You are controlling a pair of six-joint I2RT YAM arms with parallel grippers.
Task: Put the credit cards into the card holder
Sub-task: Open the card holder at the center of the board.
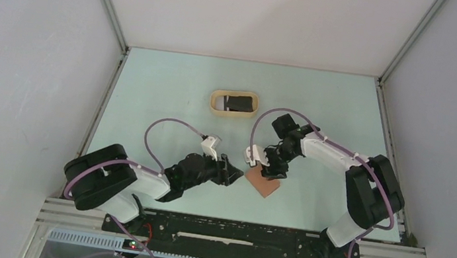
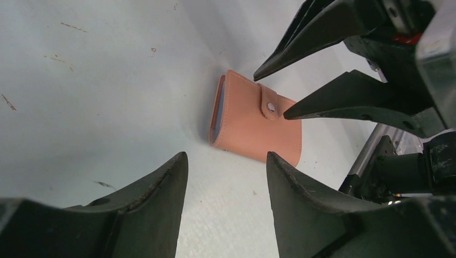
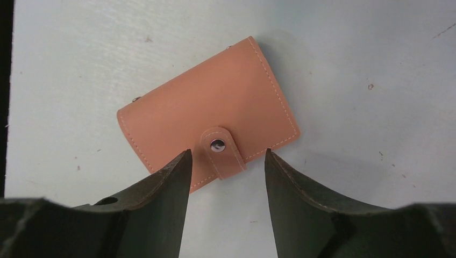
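The holder lies shut on the table, near the near edge and about midway between the two arms. Its strap is snapped down over the front face. In the left wrist view a strip of pale blue-grey lining shows along its open edge. It sits at a slant to the table edges, with one corner pointing toward the arm bases.

The right end effector hangs straight over the holder with its jaws apart and nothing between them. The fingertips straddle the strap and snap (whether a tip touches the leather cannot be told). The left end effector comes in low from the left, just beside the holder. It is released too, with a bare gap between its fingers and the holder lying beyond the tips.

The cards lie dark and flat inside a tan oval tray, well apart from the holder at the far middle of the table. How many are there cannot be told.
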